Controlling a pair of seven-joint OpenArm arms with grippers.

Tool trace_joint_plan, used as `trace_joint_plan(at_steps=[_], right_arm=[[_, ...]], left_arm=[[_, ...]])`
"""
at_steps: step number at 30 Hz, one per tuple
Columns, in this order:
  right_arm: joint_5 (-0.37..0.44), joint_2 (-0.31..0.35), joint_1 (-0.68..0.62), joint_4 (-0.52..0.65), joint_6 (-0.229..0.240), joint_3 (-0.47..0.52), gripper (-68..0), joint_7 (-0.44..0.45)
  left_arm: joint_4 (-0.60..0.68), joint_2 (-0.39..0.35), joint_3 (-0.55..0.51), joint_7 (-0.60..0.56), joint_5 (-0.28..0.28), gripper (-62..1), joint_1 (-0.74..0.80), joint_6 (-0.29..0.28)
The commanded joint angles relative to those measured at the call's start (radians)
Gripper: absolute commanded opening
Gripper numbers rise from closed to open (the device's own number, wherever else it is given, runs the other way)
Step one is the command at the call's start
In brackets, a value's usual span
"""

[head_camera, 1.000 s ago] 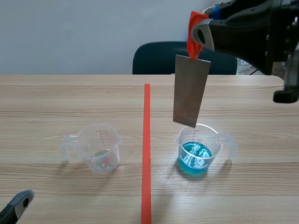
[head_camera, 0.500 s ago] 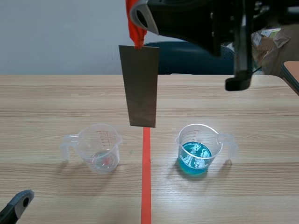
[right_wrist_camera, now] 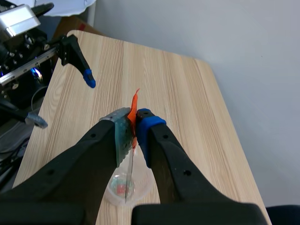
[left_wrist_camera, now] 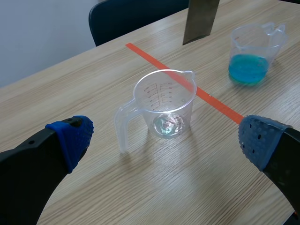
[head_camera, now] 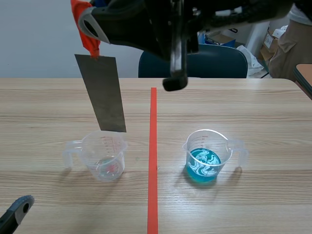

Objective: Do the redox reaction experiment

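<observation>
Scene view: the right arm reaches high across the counter point(head_camera: 243, 102), its tool point(head_camera: 89, 35) pinching the red tab point(head_camera: 90, 47) of a metal strip point(head_camera: 103, 92), which hangs tilted over the clear beaker point(head_camera: 105, 155). The left tool point(left_wrist_camera: 166, 138) sits low before that beaker, fingers spread wide.

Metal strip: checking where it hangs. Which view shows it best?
Scene view: the whole metal strip hangs from the right gripper above the clear cup. Left wrist shows only its lower end; right wrist, its edge.

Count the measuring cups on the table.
2. A clear cup stands left of the tape line, below the hanging metal strip; a cup of blue liquid stands right of it. None seems hidden.
</observation>
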Motion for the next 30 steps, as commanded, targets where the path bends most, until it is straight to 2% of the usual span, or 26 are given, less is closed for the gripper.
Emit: trace_joint_plan(at_steps=[1, 15, 20, 30], right_arm=[[0.011, -0.017, 0.032, -0.011, 0.006, -0.002, -66.9, 0.008], [0.01, -0.177, 0.144, -0.189, 0.006, -0.103, -66.9, -0.037], [0.007, -0.198, 0.145, -0.208, 0.006, -0.105, -66.9, -0.047], [0.007, -0.198, 0.145, -0.208, 0.006, -0.105, -66.9, -0.059]], left_arm=[[0.005, 0.002, -0.003, -0.017, -0.006, 1.4, 0.002, 0.003], [0.005, 0.002, -0.003, -0.017, -0.006, 1.4, 0.002, 0.003], [0.005, 0.002, -0.003, -0.017, -0.006, 1.4, 0.002, 0.003], [0.005, 0.002, -0.003, -0.017, -0.006, 1.4, 0.002, 0.003]])
